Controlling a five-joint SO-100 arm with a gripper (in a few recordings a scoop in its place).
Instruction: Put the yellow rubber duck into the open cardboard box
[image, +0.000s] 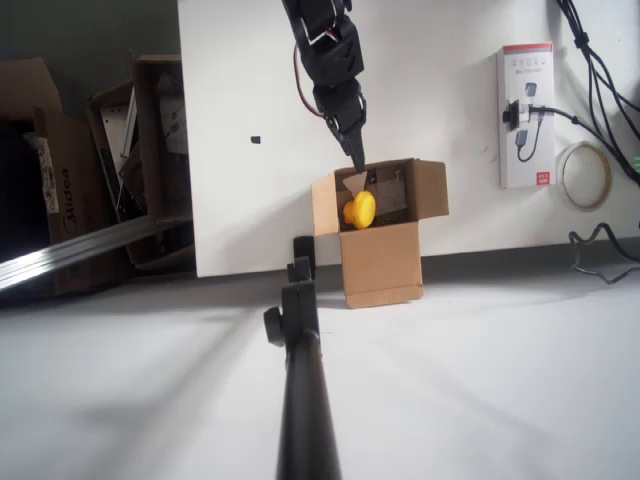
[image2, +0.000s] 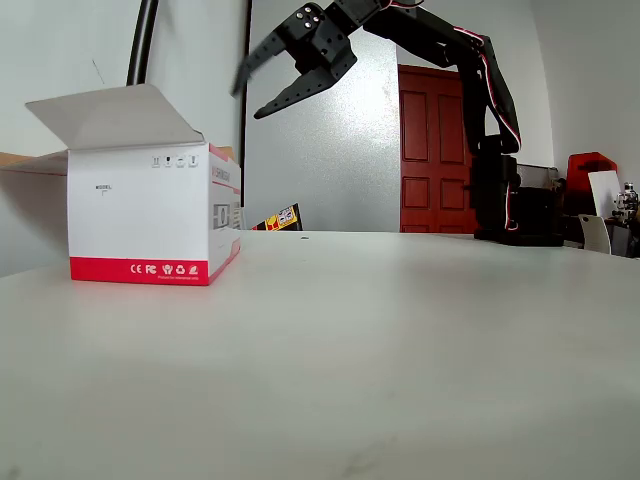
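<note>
In the overhead view the yellow rubber duck lies inside the open cardboard box, which stands at the white table's front edge, next to a pale triangular scrap. My black gripper hangs just above the box's back rim, its fingertips clear of the duck. In the fixed view the gripper is raised high at the upper left with its jaws spread and nothing between them.
A white and red product box lies on the table's right, a tape roll and black cables beyond it. Brown cartons stand off the table's left edge. A black pole rises in the foreground.
</note>
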